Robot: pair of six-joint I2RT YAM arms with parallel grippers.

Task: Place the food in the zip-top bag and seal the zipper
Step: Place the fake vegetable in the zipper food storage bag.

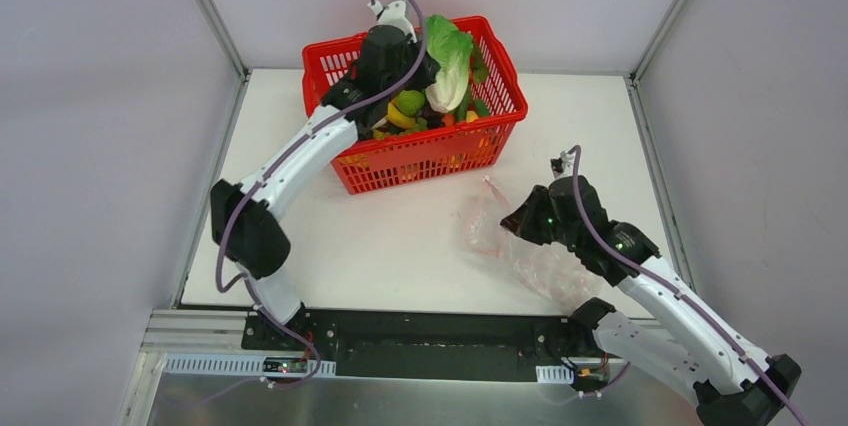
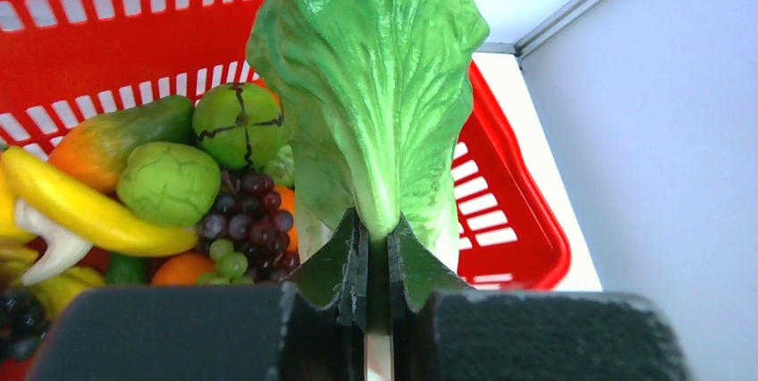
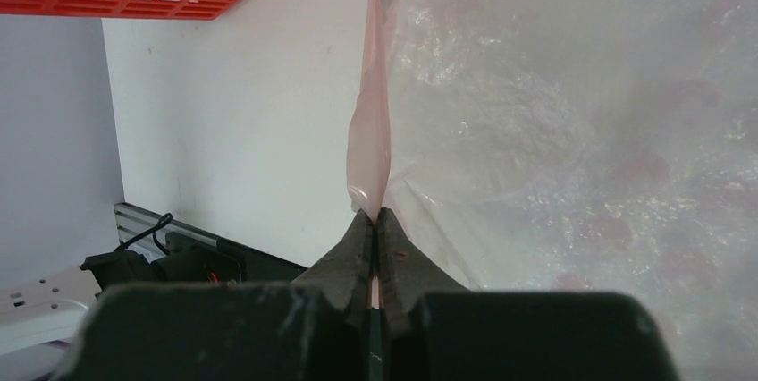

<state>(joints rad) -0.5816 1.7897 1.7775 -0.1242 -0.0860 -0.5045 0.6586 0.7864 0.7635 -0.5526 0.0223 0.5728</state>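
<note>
My left gripper [image 2: 379,236] is shut on the middle of a leafy green-white cabbage [image 2: 375,86], which stands up over the red basket [image 1: 420,161]. In the overhead view that gripper [image 1: 425,86] is above the basket, holding the cabbage [image 1: 450,61]. Other food fills the basket: a banana [image 2: 89,211], green fruits [image 2: 170,182], purple grapes [image 2: 255,215]. My right gripper [image 3: 375,220] is shut on the pink zipper [image 3: 368,131] of the clear zip-top bag [image 3: 572,131]. From overhead the bag [image 1: 500,231] lies crumpled on the table by the right gripper [image 1: 512,222].
The red mesh basket stands at the back centre of the white table [image 1: 370,246]. Grey walls close in the left, right and back. A black rail [image 1: 430,341] runs along the near edge by the arm bases.
</note>
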